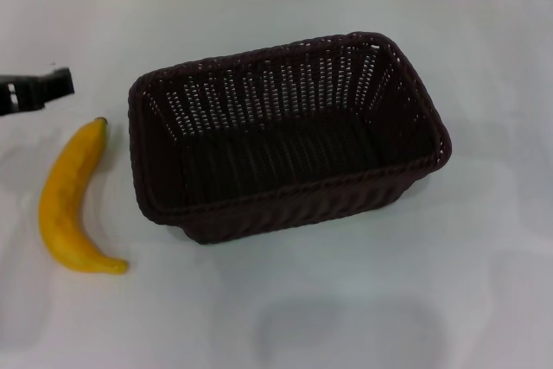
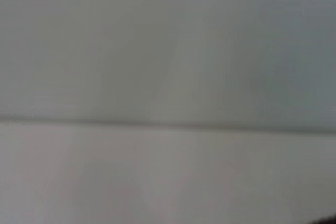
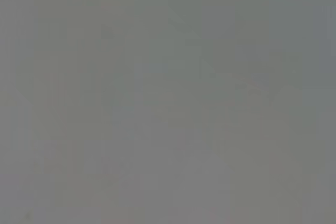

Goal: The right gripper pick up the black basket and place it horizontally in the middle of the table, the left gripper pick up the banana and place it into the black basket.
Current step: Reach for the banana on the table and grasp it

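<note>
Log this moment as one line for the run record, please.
dark woven wicker basket: mid-table, upright, empty | curved yellow banana: on white table, left of basket, apart | left gripper: beyond banana, far-left | right gripper: unseen

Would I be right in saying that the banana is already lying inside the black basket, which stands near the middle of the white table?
Not quite. In the head view the banana lies on the table, outside the black basket and to its left, not touching it; the basket holds nothing. The rest is right: the basket stands near the middle of the white table.
</note>
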Motion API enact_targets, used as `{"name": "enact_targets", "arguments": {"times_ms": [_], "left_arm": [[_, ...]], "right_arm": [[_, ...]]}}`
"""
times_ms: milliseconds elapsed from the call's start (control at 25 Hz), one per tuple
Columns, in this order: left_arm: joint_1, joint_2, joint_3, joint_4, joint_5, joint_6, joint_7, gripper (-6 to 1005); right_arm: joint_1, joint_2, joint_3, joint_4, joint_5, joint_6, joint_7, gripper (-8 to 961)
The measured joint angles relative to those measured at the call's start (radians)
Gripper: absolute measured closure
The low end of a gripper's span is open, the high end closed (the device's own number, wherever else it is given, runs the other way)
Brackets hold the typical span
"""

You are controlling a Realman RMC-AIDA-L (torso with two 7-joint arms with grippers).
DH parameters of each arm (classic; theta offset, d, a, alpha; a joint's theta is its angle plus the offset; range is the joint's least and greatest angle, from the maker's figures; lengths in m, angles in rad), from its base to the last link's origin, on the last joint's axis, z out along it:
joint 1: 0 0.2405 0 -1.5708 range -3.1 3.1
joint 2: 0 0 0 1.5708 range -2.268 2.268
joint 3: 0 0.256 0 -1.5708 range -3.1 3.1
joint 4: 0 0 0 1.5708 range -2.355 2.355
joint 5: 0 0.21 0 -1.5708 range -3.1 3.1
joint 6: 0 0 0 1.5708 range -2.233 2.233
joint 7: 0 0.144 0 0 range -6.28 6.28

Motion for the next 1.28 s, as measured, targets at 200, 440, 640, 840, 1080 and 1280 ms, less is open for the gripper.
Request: {"name": "enact_targets", "arguments": {"times_ms": [200, 440, 640, 840, 1080, 1280], "left_arm": [[-0.053, 0.001, -0.044, 0.004, -0.002, -0.168, -0.033, 115], [-0.044, 0.000, -0.055, 0.003, -0.010, -0.175, -0.062, 115], [-0.043, -0.001, -0.060, -0.026, -0.011, -0.178, -0.089, 115], [-0.055, -0.001, -0.052, -0.088, -0.011, -0.152, -0.101, 115], [-0.056, -0.001, -0.043, -0.144, -0.013, -0.104, -0.105, 115], [-0.057, -0.001, -0.041, -0.204, -0.038, -0.056, -0.106, 115]], "right_arm": [[0.000, -0.001, 0.001, -0.010, 0.000, 0.000, 0.000, 111], [0.000, -0.009, 0.001, -0.017, 0.000, 0.000, -0.001, 111], [0.000, -0.013, 0.001, -0.023, 0.000, 0.000, -0.001, 112], [0.000, -0.016, 0.001, -0.024, 0.000, 0.000, -0.001, 112], [0.000, -0.018, 0.001, -0.026, -0.003, 0.000, -0.001, 112], [0.000, -0.021, 0.001, -0.028, -0.006, 0.000, -0.001, 112]]}}
